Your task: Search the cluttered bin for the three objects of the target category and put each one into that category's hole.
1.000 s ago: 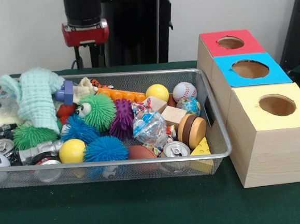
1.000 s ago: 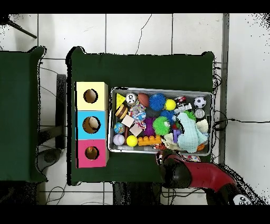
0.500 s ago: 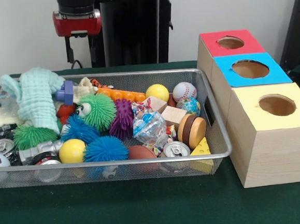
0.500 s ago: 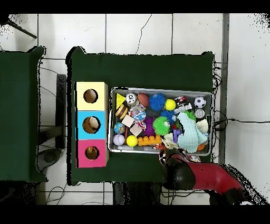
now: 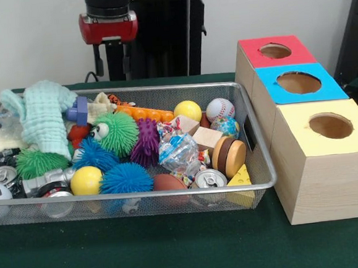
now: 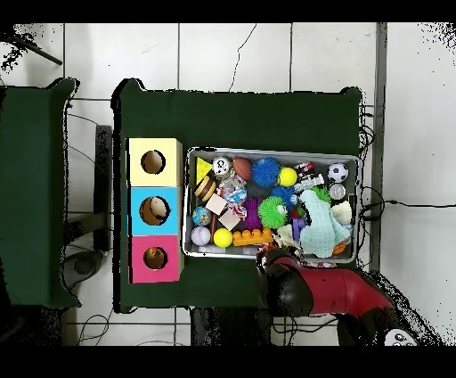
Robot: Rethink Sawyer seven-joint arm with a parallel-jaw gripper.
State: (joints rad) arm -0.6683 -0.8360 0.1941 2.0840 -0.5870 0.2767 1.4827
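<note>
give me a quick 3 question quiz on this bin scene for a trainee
1. True or false: the gripper holds a ball.
2. Which box stands nearest the cheese wedge? A red box B blue box C yellow box
3. Fill in: the baseball lies beside the ______ ball at the back of the bin.

Key
1. False: it hangs above the bin's back rim, with nothing in it.
2. C
3. yellow
</note>
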